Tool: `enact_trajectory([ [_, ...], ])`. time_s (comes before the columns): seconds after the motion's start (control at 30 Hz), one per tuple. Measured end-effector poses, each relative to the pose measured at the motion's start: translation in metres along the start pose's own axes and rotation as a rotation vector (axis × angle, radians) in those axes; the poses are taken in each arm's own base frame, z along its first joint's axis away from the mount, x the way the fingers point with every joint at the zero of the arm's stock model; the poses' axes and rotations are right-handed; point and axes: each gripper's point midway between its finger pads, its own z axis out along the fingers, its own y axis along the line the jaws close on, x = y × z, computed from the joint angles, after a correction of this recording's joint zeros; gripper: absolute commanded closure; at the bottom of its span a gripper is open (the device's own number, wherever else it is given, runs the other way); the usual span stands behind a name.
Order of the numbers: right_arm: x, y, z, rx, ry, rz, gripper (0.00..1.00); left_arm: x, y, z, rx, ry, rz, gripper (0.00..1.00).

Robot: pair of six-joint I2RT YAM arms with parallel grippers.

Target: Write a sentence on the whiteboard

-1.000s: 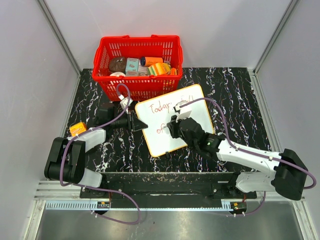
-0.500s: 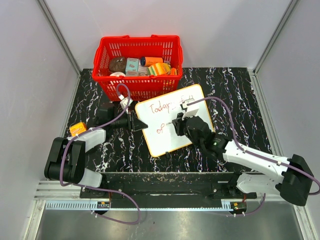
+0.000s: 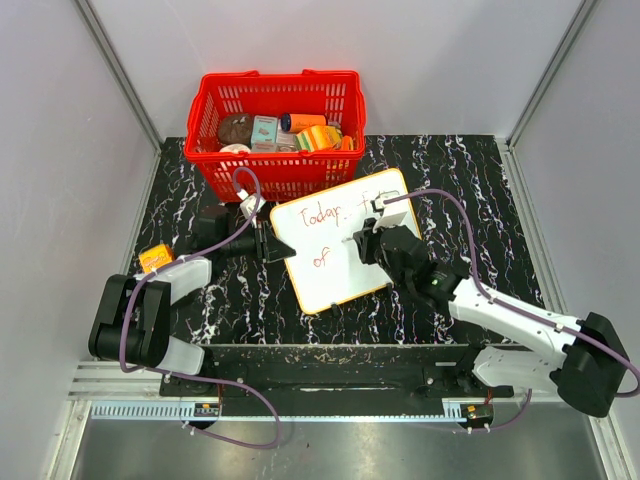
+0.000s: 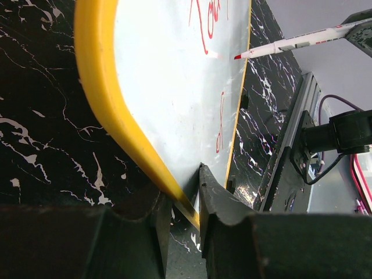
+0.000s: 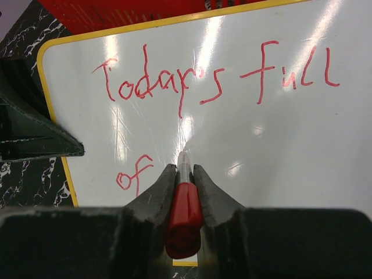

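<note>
Two lines of thin red handwriting make up the sentence (image 5: 212,90): the upper line reads "Today's full" and the lower one so far only "of". It sits on the whiteboard (image 3: 325,285), a white board with a yellow rim that stands tilted up, slightly askew, over the middle of the dark marbled worktop (image 3: 470,180), just in front of the red basket (image 3: 275,170). A marker (image 5: 185,209) with a white body and red tip points at the blank area just right of "of"; whether the tip touches the surface cannot be told. The right end effector (image 5: 185,168) is closed narrowly on this marker, one finger on each side. The left end effector (image 4: 180,197) pinches the board's yellow rim at its left edge, its fingers close together on either face. Packets in the basket carry labels too small to read. A small orange object (image 3: 155,258) lies near the left arm
</note>
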Motion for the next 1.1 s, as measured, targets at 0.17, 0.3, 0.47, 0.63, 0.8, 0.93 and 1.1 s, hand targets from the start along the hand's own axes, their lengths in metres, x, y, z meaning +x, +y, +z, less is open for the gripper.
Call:
enact_trajectory([
  [0.17, 0.002, -0.003, 0.004, 0.007, 0.007, -0.003, 1.0, 0.0, 0.0, 0.0, 0.0, 0.0, 0.0, 1.0],
  [0.3, 0.003, -0.003, 0.007, 0.01, 0.005, -0.002, 1.0, 0.0, 0.0, 0.0, -0.001, 0.001, -0.002, 1.0],
  [0.47, 0.002, -0.002, 0.009, 0.003, 0.005, 0.001, 1.0, 0.0, 0.0, 0.0, -0.002, 0.001, -0.003, 1.0],
  [0.63, 0.003, -0.002, 0.008, -0.002, 0.007, 0.003, 1.0, 0.0, 0.0, 0.0, -0.002, 0.001, -0.003, 1.0],
  [0.8, 0.007, -0.002, 0.005, -0.011, 0.013, 0.009, 1.0, 0.001, 0.0, 0.0, -0.002, 0.001, -0.003, 1.0],
  [0.93, 0.013, -0.002, 0.001, -0.024, 0.027, 0.016, 1.0, 0.001, 0.0, 0.0, -0.002, 0.001, -0.003, 1.0],
  [1.1, 0.02, -0.004, -0.003, -0.031, 0.044, 0.022, 1.0, 0.0, 0.0, 0.0, -0.002, 0.001, -0.003, 1.0],
])
